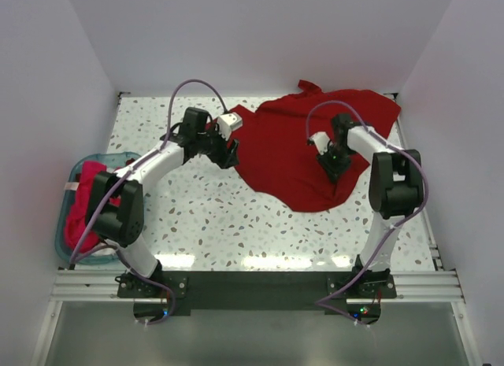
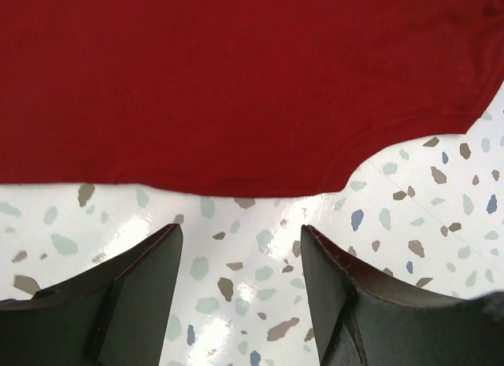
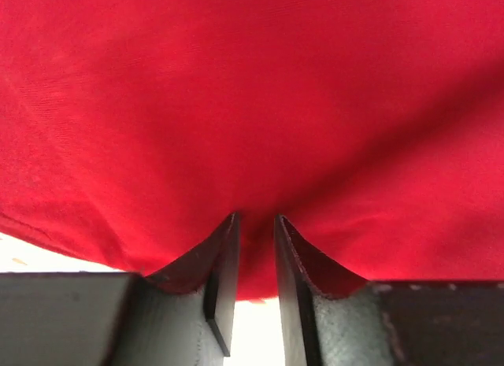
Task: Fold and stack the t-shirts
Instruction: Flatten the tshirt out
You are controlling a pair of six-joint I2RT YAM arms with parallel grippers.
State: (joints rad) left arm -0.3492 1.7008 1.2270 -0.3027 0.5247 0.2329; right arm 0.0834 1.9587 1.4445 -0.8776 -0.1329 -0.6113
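Currently we see the crimson t-shirt (image 1: 283, 153) spread far right on the table (image 1: 197, 216), long axis diagonal from far-right corner toward centre. The right gripper (image 3: 256, 220), nearly closed, is just over its cloth; the left gripper (image 2: 240, 232) gapes wide, empty, beside its edge.

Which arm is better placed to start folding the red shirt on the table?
Probably right: the right gripper is low over the crimson shirt, while the left gripper hangs open over bare table, short of the hem.
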